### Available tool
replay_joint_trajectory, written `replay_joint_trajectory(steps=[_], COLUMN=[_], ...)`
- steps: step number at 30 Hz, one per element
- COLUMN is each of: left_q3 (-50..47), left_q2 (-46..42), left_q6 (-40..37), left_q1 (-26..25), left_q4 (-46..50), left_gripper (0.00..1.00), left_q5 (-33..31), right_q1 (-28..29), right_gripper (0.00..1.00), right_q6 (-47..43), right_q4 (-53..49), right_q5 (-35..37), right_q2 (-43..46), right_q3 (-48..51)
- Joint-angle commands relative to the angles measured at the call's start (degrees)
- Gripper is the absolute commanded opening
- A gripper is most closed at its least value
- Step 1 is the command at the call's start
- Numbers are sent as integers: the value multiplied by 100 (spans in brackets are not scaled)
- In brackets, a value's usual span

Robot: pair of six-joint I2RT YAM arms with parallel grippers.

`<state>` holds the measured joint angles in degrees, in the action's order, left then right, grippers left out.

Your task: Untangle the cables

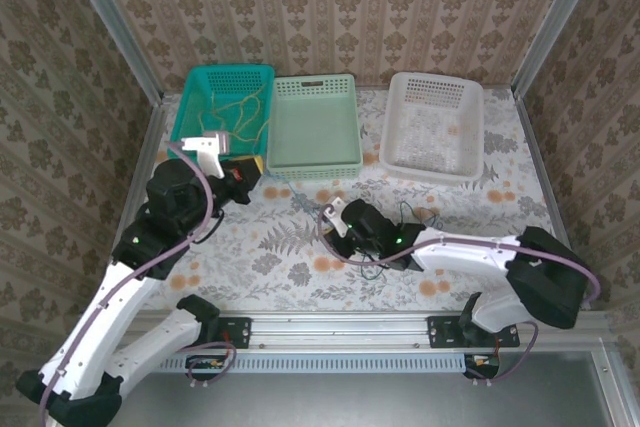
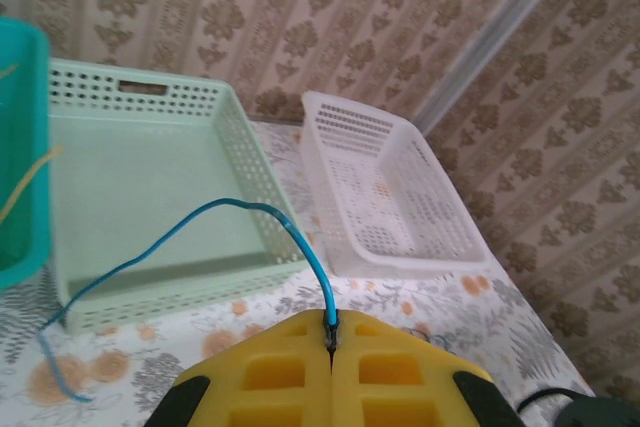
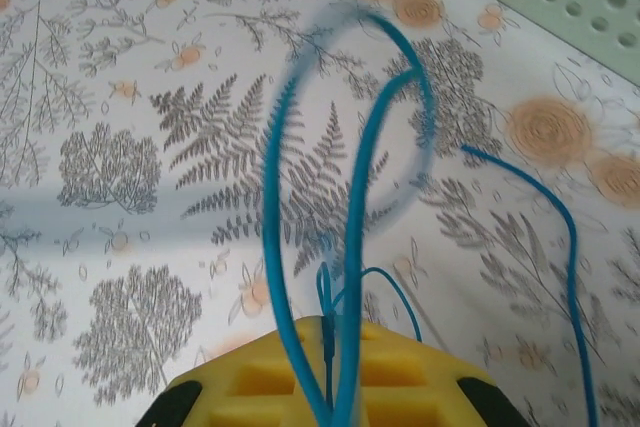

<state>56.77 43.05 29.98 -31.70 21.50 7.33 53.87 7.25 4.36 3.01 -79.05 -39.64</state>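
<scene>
Lying loose in the teal perforated plastic basket (image 1: 230, 70) at far left: thin yellow cables (image 1: 243, 107). Left gripper (image 2: 331, 329) has its yellow fingers clenched on a thin blue cable (image 2: 245, 203). That cable arcs out over the floral tablecloth (image 1: 260, 247) in front of the pale green plastic basket (image 1: 315, 132), free end on the cloth. Right gripper (image 3: 328, 335) sits low over mid-table, jaws pinched shut on blue cable loops (image 3: 352, 247) standing up from them. White perforated plastic basket (image 1: 435, 87) at far right.
</scene>
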Motion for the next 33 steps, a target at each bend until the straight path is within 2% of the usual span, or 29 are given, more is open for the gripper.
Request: replay_joint_trajectory(steps=[1, 4, 8, 16, 18, 25, 28, 30, 31, 33], left_q3=[246, 232, 243, 467, 562, 694, 625, 648, 686, 754], left_q2=[-13, 69, 185, 133, 146, 449, 487, 476, 485, 525], left_q6=[-192, -63, -1, 84, 92, 354, 386, 369, 369, 399], left_q1=[217, 335, 357, 516, 758, 870, 881, 903, 915, 926], left_q4=[125, -73, -231, -397, -436, -786, -933, -995, -1024, -1101], left_gripper=[0, 0, 0, 0, 0, 0, 0, 0, 0, 0], left_q5=[158, 296, 327, 3, -29, 385, 306, 175, 159, 235], right_q1=[-107, -215, -333, -654, -722, -942, -981, -989, -985, -985], right_gripper=[12, 16, 17, 12, 13, 14, 14, 20, 29, 39], right_q6=[-102, -139, -156, 115, 178, 291, 350, 406, 454, 478], right_q4=[-523, -753, -1002, -1592, -1583, -1677, -1706, -1726, -1737, -1706], right_q5=[152, 87, 139, 257, 244, 71, 73, 67, 76, 6], right_q2=[583, 956, 1219, 1120, 1132, 1334, 1324, 1306, 1304, 1315], right_q3=[217, 335, 455, 497, 535, 544, 570, 593, 598, 614])
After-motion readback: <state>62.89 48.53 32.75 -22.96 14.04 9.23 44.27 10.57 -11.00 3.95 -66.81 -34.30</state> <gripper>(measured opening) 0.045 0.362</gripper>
